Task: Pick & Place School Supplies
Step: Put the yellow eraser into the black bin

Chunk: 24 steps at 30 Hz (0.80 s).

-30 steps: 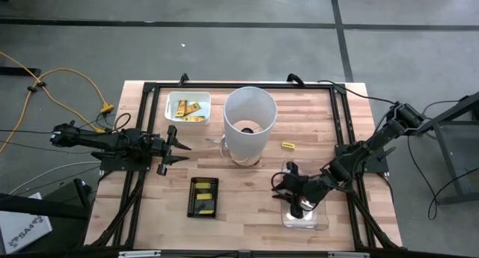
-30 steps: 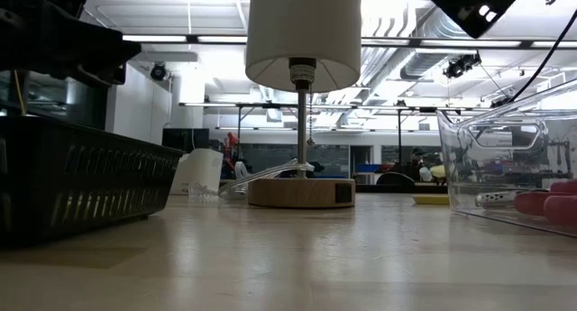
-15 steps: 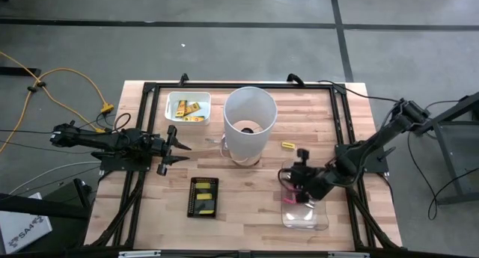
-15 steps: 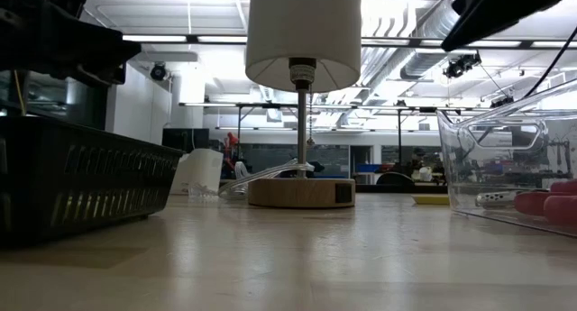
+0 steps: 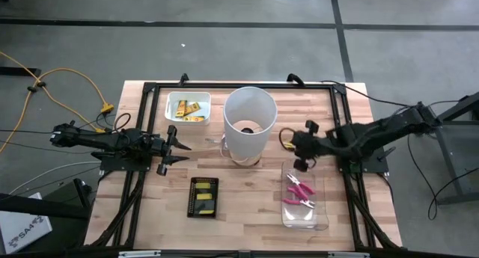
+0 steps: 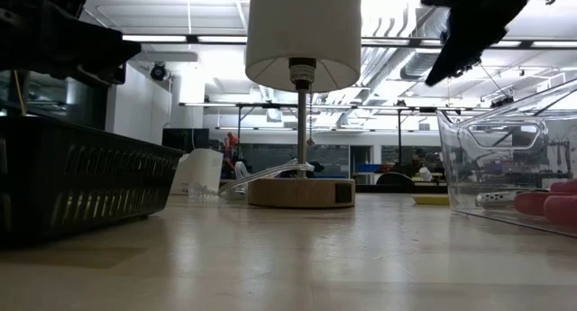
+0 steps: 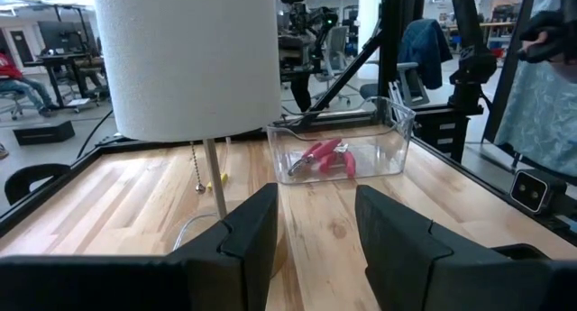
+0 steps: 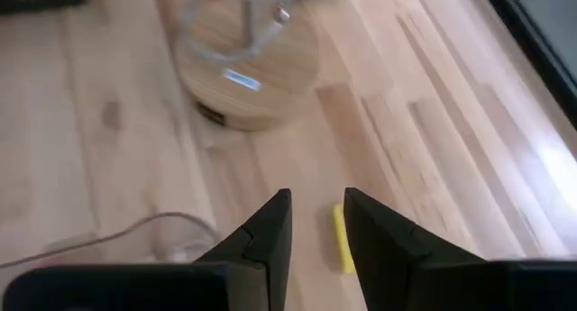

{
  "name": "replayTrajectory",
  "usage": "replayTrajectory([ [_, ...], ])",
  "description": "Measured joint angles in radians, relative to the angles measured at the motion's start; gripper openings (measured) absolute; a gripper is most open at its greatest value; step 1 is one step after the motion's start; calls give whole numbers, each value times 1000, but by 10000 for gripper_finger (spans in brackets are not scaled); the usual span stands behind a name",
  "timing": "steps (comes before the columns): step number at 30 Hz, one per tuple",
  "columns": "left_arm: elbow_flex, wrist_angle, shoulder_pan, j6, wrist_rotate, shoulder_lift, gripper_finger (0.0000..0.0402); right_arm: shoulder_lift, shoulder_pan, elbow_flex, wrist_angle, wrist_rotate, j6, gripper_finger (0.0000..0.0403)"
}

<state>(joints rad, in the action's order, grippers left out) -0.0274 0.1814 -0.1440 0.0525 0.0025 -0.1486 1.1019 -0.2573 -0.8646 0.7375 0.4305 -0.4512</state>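
Wooden table (image 5: 247,206): right claw (image 5: 297,149) hovers empty, fingers slightly spread, just above a yellow piece (image 8: 343,238) beside the lamp (image 5: 248,123). Pink-handled pliers (image 5: 300,192) lie in the clear bin (image 5: 304,217). Left claw (image 5: 173,146) waits spread.

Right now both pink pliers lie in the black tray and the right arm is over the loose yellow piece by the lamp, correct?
Not the black tray. The high view shows both pink pliers in the clear bin. The right gripper is indeed over the loose yellow piece by the lamp.
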Motion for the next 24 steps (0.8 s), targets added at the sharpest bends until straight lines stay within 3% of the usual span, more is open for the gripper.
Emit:
replayTrajectory([
  [12, 0, 0, 0, 0, 0, 0, 144, 90, 376, 0, -5, -220, 199, 97],
  [24, 0, 0, 0, 0, 0, 0, 144, 277, 521, 0, -37, -239, 324, 97],
])
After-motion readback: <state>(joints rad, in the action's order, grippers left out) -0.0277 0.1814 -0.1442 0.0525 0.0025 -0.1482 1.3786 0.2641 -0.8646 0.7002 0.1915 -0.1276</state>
